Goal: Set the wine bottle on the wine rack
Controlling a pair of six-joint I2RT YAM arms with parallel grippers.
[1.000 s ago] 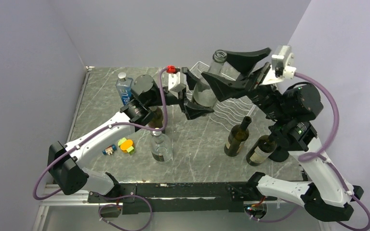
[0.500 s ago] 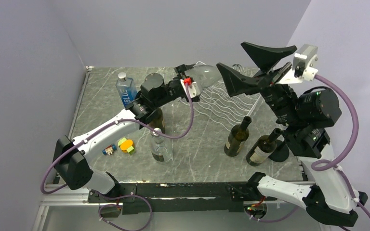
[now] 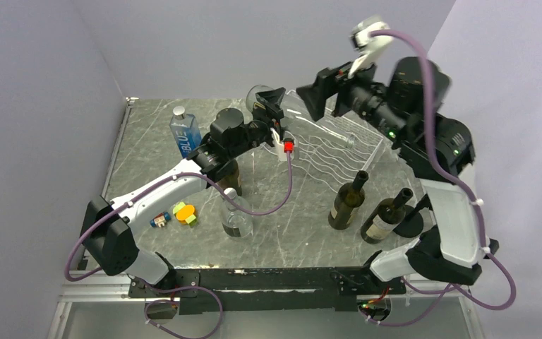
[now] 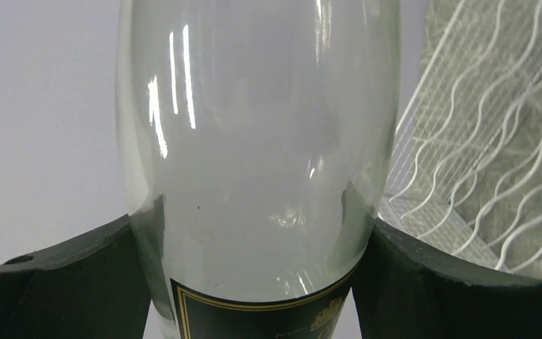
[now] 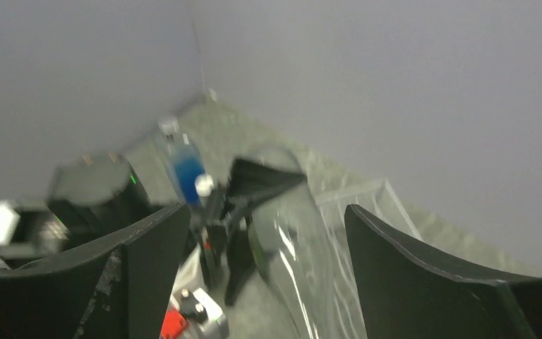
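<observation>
My left gripper point(image 3: 272, 107) is shut on a clear glass wine bottle point(image 3: 303, 120) with a black label. It holds the bottle tilted on its side, base up at the back left and neck slanting down over the white wire wine rack point(image 3: 339, 152). In the left wrist view the bottle point(image 4: 254, 141) fills the gap between both fingers point(image 4: 63, 282), with the rack point(image 4: 487, 162) to its right. My right gripper point(image 3: 322, 90) hangs open and empty, high above the rack's back edge. The right wrist view looks down at the bottle point(image 5: 293, 240) between the right gripper's spread fingers point(image 5: 152, 261).
Two dark wine bottles point(image 3: 347, 200) point(image 3: 387, 215) stand in front of the rack. A blue water bottle point(image 3: 182, 131), a dark bottle point(image 3: 231, 176) and a small clear bottle point(image 3: 236, 215) stand near the left arm. Small toys point(image 3: 183, 212) lie at the left front.
The left gripper has turned the clear bottle from near upright to lying tilted over the rack. The right arm has moved a short way and come down slightly, still open.
</observation>
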